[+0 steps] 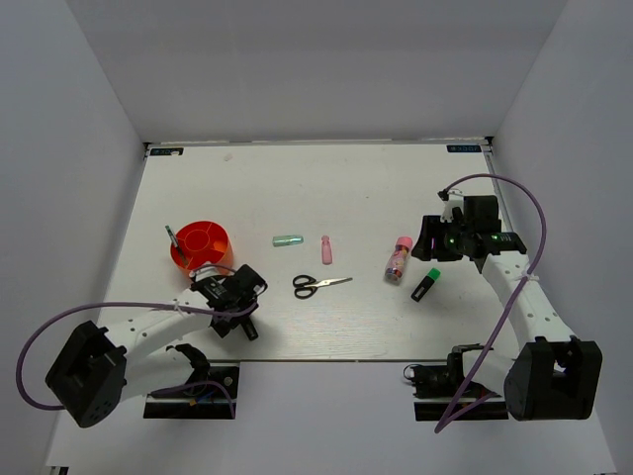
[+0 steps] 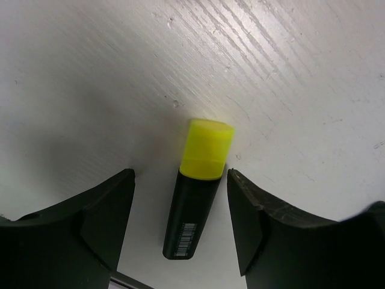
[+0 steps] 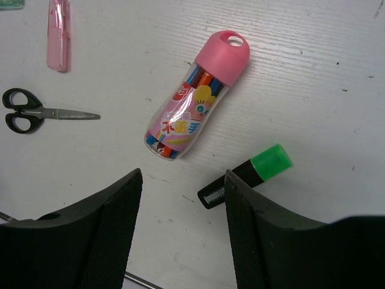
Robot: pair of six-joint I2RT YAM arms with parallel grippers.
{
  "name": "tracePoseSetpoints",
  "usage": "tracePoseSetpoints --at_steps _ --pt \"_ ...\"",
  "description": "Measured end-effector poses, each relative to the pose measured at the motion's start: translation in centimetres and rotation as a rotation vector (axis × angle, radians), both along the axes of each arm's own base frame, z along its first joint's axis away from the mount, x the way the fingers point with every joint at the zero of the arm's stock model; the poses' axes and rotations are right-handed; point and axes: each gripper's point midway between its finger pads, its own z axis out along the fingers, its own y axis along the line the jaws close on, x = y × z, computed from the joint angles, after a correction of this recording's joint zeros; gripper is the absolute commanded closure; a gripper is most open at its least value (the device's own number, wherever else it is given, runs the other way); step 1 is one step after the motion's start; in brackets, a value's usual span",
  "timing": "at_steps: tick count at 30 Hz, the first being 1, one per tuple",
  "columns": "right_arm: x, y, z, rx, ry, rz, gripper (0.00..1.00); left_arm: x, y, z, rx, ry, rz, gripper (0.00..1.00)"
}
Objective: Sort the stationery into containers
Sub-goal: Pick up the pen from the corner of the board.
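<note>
In the left wrist view a black yellow-capped marker point(image 2: 194, 208) lies flat on the table between the fingers of my left gripper point(image 2: 180, 176), which is open and stands astride it without gripping. In the top view my left gripper point(image 1: 242, 315) is just in front of the orange-red cup point(image 1: 201, 245). My right gripper point(image 3: 183, 176) is open and empty above the table, near the pink-capped tube point(image 3: 195, 99) and the green-capped marker point(image 3: 248, 174). Scissors point(image 1: 318, 285), a pink bottle point(image 1: 326, 248) and a mint stick point(image 1: 287, 240) lie mid-table.
The cup has inner compartments, and a thin pen point(image 1: 170, 237) stands in it at its left side. The right gripper point(image 1: 432, 242) hovers to the right of the tube point(image 1: 398, 259). White walls close the table point(image 1: 326, 188) on three sides.
</note>
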Motion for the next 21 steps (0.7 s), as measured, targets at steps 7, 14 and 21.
tracePoseSetpoints --at_steps 7,14,21 --pt "0.0 -0.1 0.2 0.000 -0.007 -0.003 0.40 0.4 0.0 -0.3 0.054 0.037 -0.025 0.33" --pt "0.0 -0.1 0.5 0.001 -0.019 -0.005 0.40 1.0 -0.8 -0.6 0.088 0.081 -0.070 0.43" --pt "0.0 -0.2 0.8 0.002 -0.033 -0.006 0.40 1.4 -1.6 -0.9 0.101 0.072 -0.119 0.80"
